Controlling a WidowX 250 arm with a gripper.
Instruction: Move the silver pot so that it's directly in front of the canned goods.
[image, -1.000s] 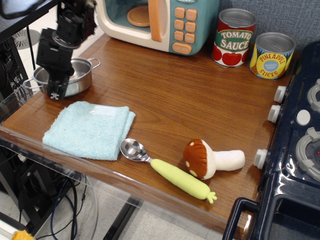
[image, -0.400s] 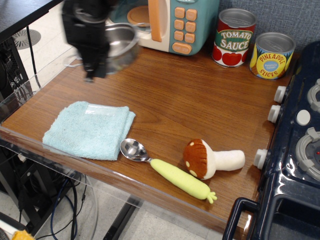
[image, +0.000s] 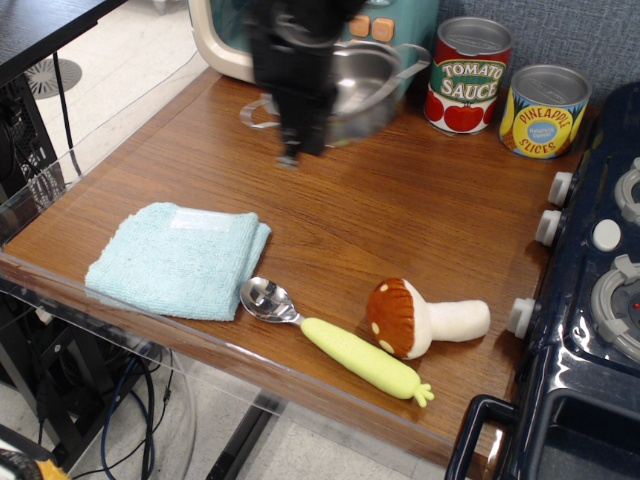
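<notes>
The silver pot (image: 365, 88) is a shallow shiny steel pot with thin wire loop handles. It hangs in the air above the back of the wooden table, in front of the toy microwave. My gripper (image: 300, 125) is shut on the pot's left rim; it is blurred by motion. The canned goods stand at the back right: a red and green Tomato Sauce can (image: 468, 75) and a yellow and blue Pineapple Slices can (image: 544, 111). The pot is just left of the Tomato Sauce can, apart from it.
A toy microwave (image: 230, 45) stands at the back. A light blue cloth (image: 178, 258) lies at the front left. A metal spoon with a green handle (image: 335, 338) and a plush mushroom (image: 420, 318) lie near the front edge. A toy stove (image: 590, 300) borders the right side.
My gripper lifted the pot from the table's left side and carried it to the right, now in front of the microwave and near the Tomato Sauce can.
</notes>
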